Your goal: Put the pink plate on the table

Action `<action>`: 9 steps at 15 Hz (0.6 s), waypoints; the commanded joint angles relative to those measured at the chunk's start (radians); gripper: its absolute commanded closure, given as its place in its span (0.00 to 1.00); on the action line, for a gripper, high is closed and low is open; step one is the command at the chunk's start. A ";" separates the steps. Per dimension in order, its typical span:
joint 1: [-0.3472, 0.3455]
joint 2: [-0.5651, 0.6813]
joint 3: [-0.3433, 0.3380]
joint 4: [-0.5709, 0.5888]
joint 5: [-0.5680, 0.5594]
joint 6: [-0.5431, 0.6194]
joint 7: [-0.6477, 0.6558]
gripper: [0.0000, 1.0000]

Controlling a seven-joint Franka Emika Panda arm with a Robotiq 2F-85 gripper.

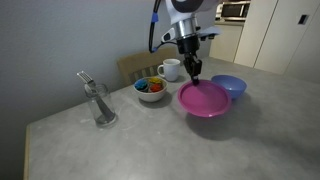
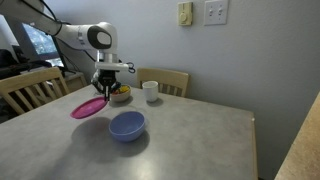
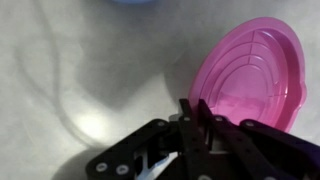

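The pink plate point(image 1: 204, 99) is round, shallow and magenta. It hangs tilted above the grey speckled table point(image 1: 150, 150), held by its rim. My gripper point(image 1: 195, 72) is shut on the plate's far rim. In an exterior view the plate point(image 2: 89, 108) floats clear of the table point(image 2: 180, 150), with my gripper point(image 2: 106, 92) at its edge. In the wrist view the plate point(image 3: 250, 80) fills the right side, and my gripper's fingers point(image 3: 197, 110) pinch its rim over the table point(image 3: 80, 70).
A lavender-blue bowl point(image 1: 230, 87) point(image 2: 127, 125) sits beside the plate. A white bowl with colourful contents point(image 1: 151, 89), a white mug point(image 1: 170, 69) point(image 2: 150, 91) and a glass with utensils point(image 1: 101, 104) stand on the table. Wooden chairs point(image 2: 165, 78) stand at the table's edge.
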 commanded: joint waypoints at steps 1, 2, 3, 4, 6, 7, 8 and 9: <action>0.005 -0.019 -0.004 -0.073 -0.021 0.176 0.084 0.97; 0.004 -0.019 -0.002 -0.090 -0.027 0.209 0.088 0.97; -0.001 -0.019 0.001 -0.108 -0.027 0.230 0.089 0.97; -0.006 -0.019 0.004 -0.125 -0.028 0.241 0.080 0.97; -0.012 -0.022 0.007 -0.167 -0.032 0.254 0.065 0.97; -0.016 -0.025 0.010 -0.188 -0.037 0.257 0.046 0.97; -0.017 -0.025 0.011 -0.200 -0.042 0.258 0.040 0.97; -0.019 -0.021 0.014 -0.206 -0.044 0.262 0.028 0.97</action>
